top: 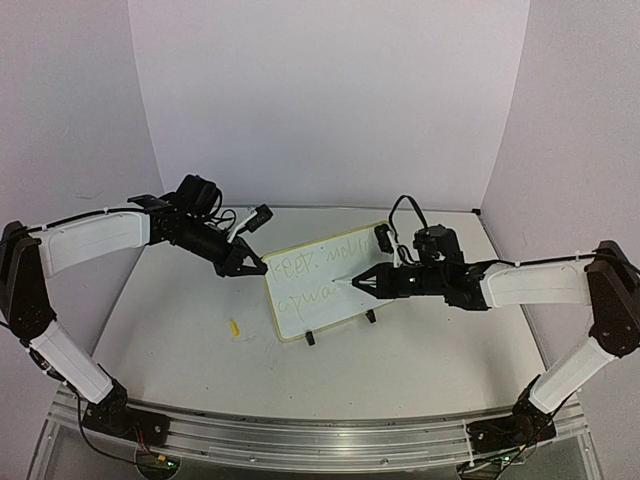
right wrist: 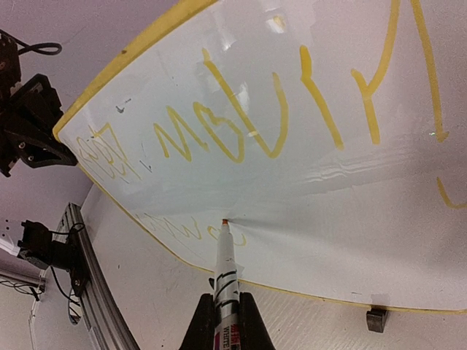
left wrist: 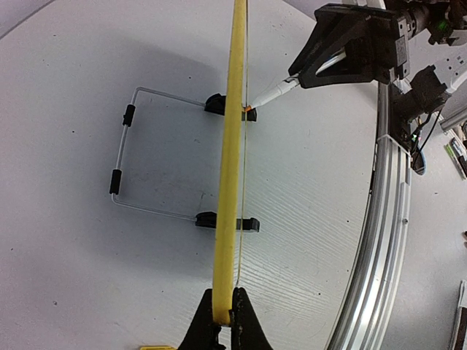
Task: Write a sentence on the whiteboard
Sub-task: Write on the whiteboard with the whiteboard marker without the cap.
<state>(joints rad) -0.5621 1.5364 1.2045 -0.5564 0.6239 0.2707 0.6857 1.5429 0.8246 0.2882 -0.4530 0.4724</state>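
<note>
At mid-table, left gripper (left wrist: 222, 315) is clamping the whiteboard (top: 325, 290) edge, right gripper (right wrist: 225, 312) clamping a marker (right wrist: 225, 271).
Its tip is touching the board; the sentence (right wrist: 226, 130) is showing bold, mostly legible.

Light is even and bright in all 3 views, coming from overhead. The small white board with a pale yellow rim (top: 330, 312) throws only a soft shadow on the pale grey bench (top: 190, 330). Its glossy face carries small glare spots (right wrist view, near the top). Both wrist views bow at the edges: the silver aluminium rail (left wrist: 379, 240) curves. The top view is slightly soft.
</note>
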